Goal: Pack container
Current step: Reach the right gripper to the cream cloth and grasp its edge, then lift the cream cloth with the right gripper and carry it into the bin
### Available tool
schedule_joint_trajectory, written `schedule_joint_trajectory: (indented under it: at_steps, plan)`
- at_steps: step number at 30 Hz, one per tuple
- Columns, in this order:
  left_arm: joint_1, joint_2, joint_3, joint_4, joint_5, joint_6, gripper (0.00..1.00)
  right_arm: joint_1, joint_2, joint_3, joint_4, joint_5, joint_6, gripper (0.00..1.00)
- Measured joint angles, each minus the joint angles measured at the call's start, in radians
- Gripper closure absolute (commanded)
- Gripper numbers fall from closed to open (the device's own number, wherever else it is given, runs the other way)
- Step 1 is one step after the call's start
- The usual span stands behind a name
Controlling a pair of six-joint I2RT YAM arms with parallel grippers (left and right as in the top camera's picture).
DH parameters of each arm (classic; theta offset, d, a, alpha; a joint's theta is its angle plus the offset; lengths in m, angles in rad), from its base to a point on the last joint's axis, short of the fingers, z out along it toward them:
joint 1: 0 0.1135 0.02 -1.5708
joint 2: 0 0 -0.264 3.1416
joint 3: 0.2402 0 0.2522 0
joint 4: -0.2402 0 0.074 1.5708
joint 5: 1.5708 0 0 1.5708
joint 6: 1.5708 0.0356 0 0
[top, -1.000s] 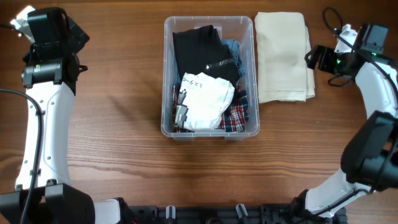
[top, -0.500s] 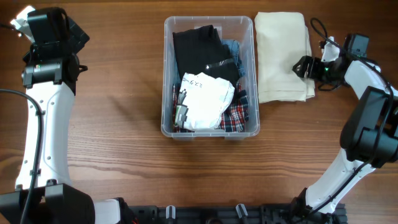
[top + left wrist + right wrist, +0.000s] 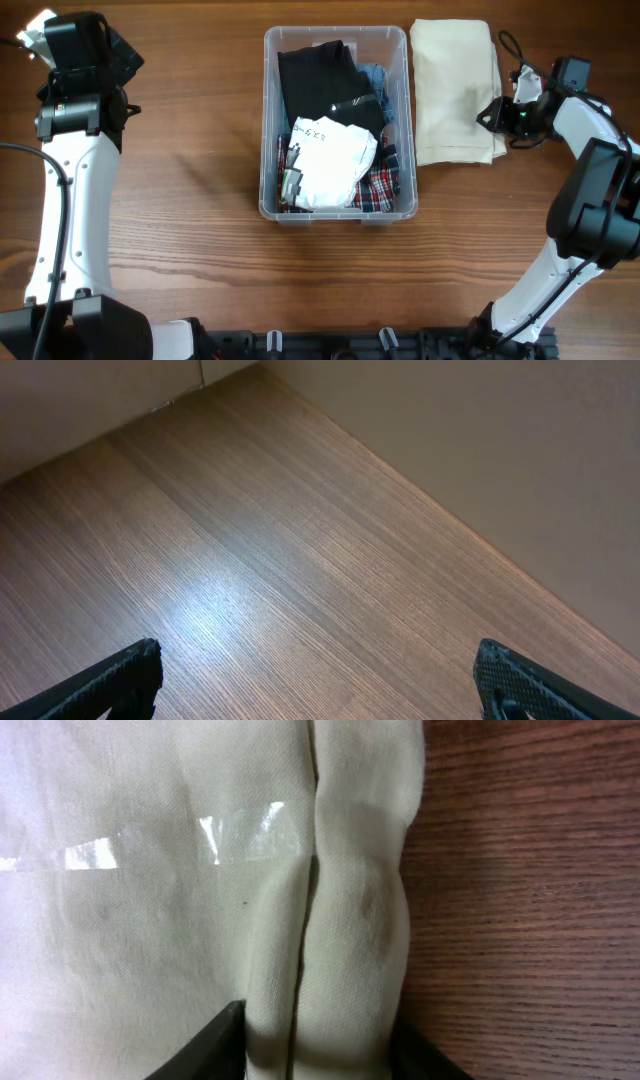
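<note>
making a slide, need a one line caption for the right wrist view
Right fingers closing on the folded edge of a cream cloth lying on the wooden table.

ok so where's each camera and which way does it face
overhead: above the table, facing straight down on the container and cream cloth; both arms show
left wrist: on the left arm, facing bare table and wall; left hand fingertips in bottom corners
right wrist: close over the cloth edge, right hand straddling its fold
shared: overhead and right wrist both show the cloth
</note>
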Motion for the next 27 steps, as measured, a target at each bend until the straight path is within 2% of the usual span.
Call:
schedule_joint_trajectory:
  at_steps: [1, 3, 7, 11, 17, 27]
  plan:
    - [0.0, 0.0, 0.0, 0.0, 0.0, 0.0, 0.0, 0.0, 0.0, 0.0, 0.0, -0.002, 0.0, 0.66]
    - [0.0, 0.0, 0.0, 0.0, 0.0, 0.0, 0.0, 0.0, -0.001, 0.0, 0.0, -0.003, 0.0, 0.81]
    - [0.0, 0.0, 0.0, 0.0, 0.0, 0.0, 0.0, 0.0, -0.019, 0.0, -0.007, -0.006, 0.002, 0.96]
    - [0.0, 0.0, 0.0, 0.0, 0.0, 0.0, 0.0, 0.0, -0.05, -0.001, -0.013, -0.005, 0.0, 0.96]
    - [0.0, 0.0, 0.0, 0.0, 0.0, 0.0, 0.0, 0.0, -0.188, -0.005, -0.013, -0.045, 0.0, 0.96]
    - [0.0, 0.0, 0.0, 0.0, 0.0, 0.0, 0.0, -0.001, -0.438, -0.012, 0.01, -0.082, 0.119, 0.96]
